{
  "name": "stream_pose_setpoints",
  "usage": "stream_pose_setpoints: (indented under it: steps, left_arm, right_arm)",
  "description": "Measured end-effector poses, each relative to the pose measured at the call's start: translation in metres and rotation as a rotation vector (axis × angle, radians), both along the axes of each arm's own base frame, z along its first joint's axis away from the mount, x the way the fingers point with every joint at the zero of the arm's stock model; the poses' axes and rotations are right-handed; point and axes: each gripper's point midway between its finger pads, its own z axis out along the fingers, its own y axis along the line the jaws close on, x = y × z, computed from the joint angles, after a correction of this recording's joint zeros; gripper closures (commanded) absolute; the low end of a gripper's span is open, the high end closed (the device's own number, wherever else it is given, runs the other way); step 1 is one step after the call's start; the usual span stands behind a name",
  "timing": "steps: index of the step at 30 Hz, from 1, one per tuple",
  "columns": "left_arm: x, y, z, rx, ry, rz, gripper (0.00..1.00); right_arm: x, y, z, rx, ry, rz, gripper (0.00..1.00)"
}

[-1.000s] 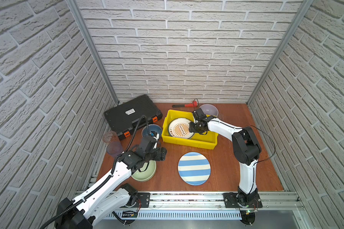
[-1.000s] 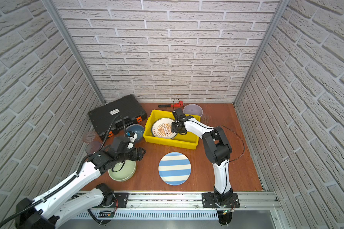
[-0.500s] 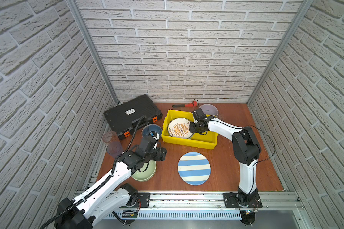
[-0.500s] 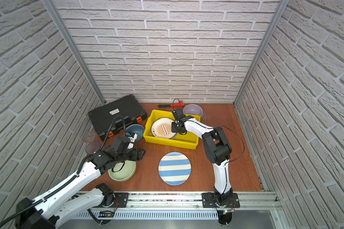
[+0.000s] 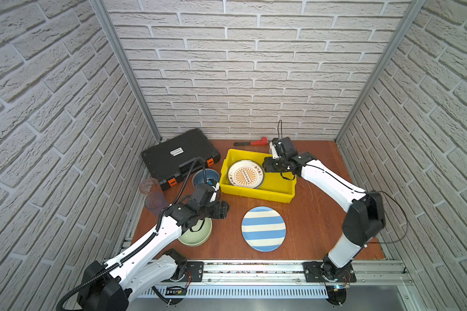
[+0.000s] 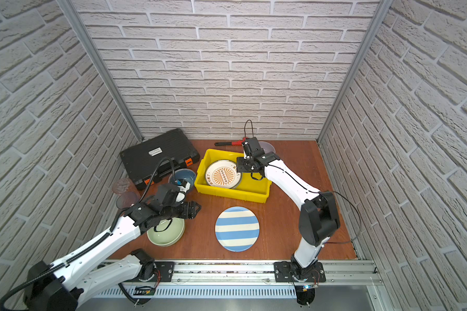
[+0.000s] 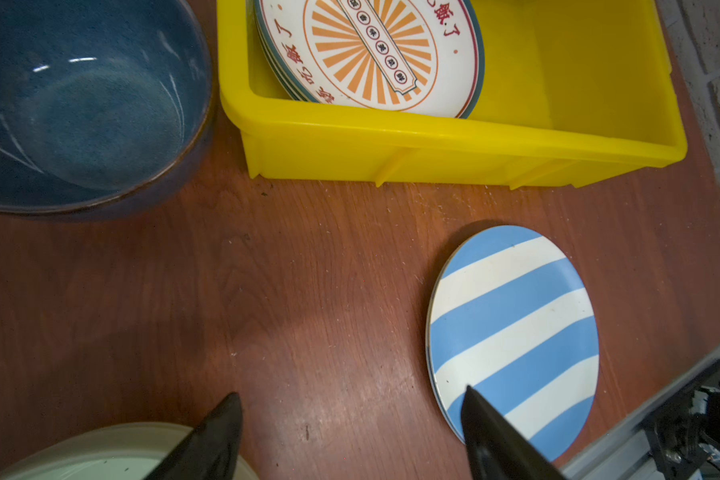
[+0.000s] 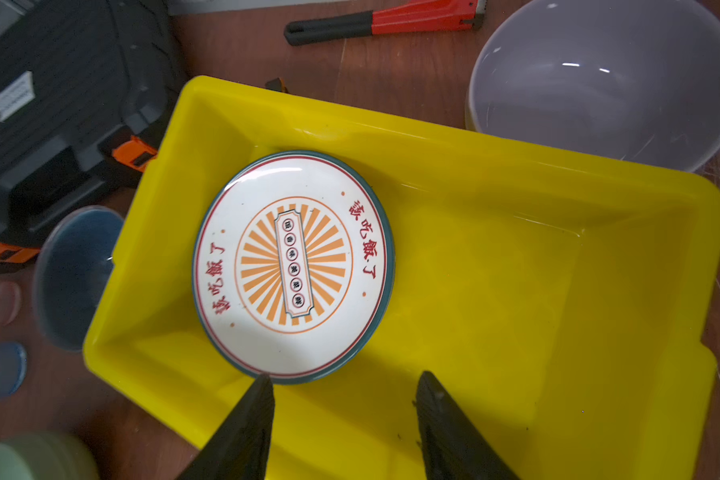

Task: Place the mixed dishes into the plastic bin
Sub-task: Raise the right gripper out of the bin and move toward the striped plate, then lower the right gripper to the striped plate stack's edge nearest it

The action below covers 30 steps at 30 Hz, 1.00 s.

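Note:
The yellow plastic bin (image 5: 254, 191) (image 6: 228, 191) stands behind the middle of the table. The orange sunburst plate (image 5: 245, 174) (image 8: 294, 266) tops a stack of plates tilted against the bin's left end. My right gripper (image 8: 346, 375) (image 5: 266, 164) hangs open and empty over the bin, its fingertips well above that plate. My left gripper (image 7: 352, 391) (image 5: 223, 210) is open and empty, low over bare table between the pale green bowl (image 5: 197, 234) and the blue-white striped plate (image 5: 263, 228) (image 7: 512, 332). The blue bowl (image 5: 204, 176) (image 7: 80, 104) stands left of the bin and the lavender bowl (image 8: 607, 83) (image 6: 267, 146) behind it.
A black tool case (image 5: 179, 157) with orange latches lies at the back left. The red pipe wrench (image 5: 251, 142) lies by the back wall. Two tinted tumblers (image 5: 148, 185) (image 5: 155, 202) stand at the left edge. Brick walls close in three sides.
My right gripper's jaws have opened a little wider and risen clear of the sunburst plate. The left arm and the dishes have hardly moved.

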Motion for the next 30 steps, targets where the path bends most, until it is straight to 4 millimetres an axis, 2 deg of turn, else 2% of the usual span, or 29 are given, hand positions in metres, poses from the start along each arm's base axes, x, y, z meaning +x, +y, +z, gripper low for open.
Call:
stream_pose_setpoints:
  steps: [2,5,8,15,20,25,30]
  left_arm:
    - [-0.001,-0.004,0.000,-0.013,0.009,-0.015,0.23]
    - [-0.003,-0.010,0.001,-0.034,0.010,-0.039,0.25]
    - [-0.004,-0.017,0.003,-0.054,0.010,-0.065,0.30]
    - [-0.019,-0.045,-0.010,-0.055,0.051,-0.169,0.38]
    - [-0.026,-0.061,-0.018,-0.052,0.073,-0.213,0.46]
    - [-0.027,-0.066,-0.032,-0.041,0.087,-0.213,0.52]
    - [-0.032,-0.064,-0.054,-0.021,0.126,-0.205,0.58]
  right_arm:
    - [-0.021,-0.004,0.009,0.023,-0.002,0.026,0.44]
    - [-0.055,-0.011,0.007,0.052,0.017,0.054,0.45]
    - [-0.096,-0.022,-0.003,0.081,0.053,0.074,0.46]
    - [-0.162,-0.043,-0.029,0.140,0.102,0.057,0.48]
    - [-0.192,-0.053,-0.062,0.170,0.167,0.025,0.54]
    - [-0.214,-0.060,-0.098,0.180,0.257,-0.015,0.58]
    - [-0.223,-0.060,-0.112,0.225,0.273,-0.040,0.61]
